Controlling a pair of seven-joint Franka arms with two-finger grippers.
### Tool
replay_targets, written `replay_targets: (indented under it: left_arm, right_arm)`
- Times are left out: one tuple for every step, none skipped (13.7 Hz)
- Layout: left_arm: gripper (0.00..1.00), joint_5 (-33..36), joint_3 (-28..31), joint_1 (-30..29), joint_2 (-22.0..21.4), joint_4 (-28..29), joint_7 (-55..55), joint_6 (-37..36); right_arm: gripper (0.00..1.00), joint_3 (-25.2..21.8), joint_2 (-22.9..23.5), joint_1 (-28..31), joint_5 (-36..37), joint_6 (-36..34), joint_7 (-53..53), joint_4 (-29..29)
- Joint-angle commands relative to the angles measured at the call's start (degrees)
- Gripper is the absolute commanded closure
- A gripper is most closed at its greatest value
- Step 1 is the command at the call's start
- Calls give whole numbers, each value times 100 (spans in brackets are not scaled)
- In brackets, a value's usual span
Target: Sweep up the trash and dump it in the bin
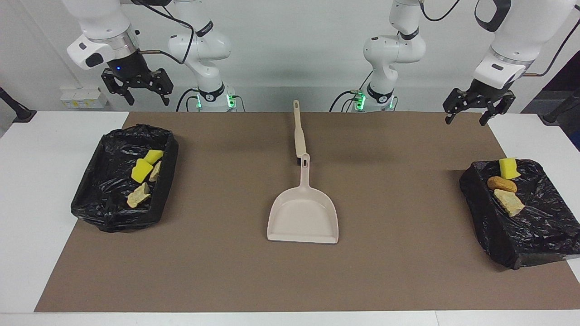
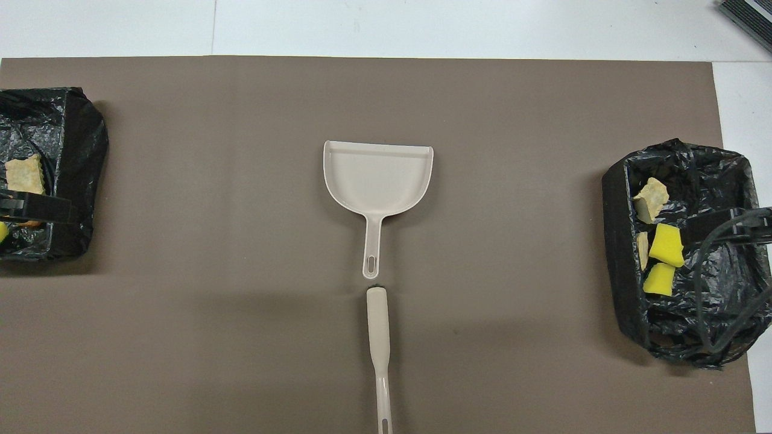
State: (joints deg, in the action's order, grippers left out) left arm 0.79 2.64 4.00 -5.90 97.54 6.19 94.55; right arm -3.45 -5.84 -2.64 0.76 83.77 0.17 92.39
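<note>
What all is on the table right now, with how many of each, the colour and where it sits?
Bins: two, black-lined, one at each end of the table.
Yellow sponge chunks: three; two in the bin at the right arm's end, one in the other bin.
Bread lumps: four, golden-brown; two in each bin.
Dustpan: one, beige, mid-table.
Brush: one, beige, nearer the robots than the dustpan.
Mat: one, brown.
Right gripper: open, raised.
Left gripper: open, raised.

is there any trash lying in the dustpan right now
No, the dustpan is bare inside; the trash bits sit in the two black-lined bins at the table's ends.
</note>
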Motion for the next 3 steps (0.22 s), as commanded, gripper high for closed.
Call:
replay_targets:
  left_arm:
    - [0,53,18,-13,63,-139,93,-147]
    - [0,61,18,-21,63,-139,92,-139]
    - [0,70,18,-13,63,-148,92,-130]
  right_arm:
    - [0,11,-101,61,-103,25,-175,104]
    - [0,11,-101,61,-103,25,-175,104]
    - [0,11,-101,61,-103,25,-175,104]
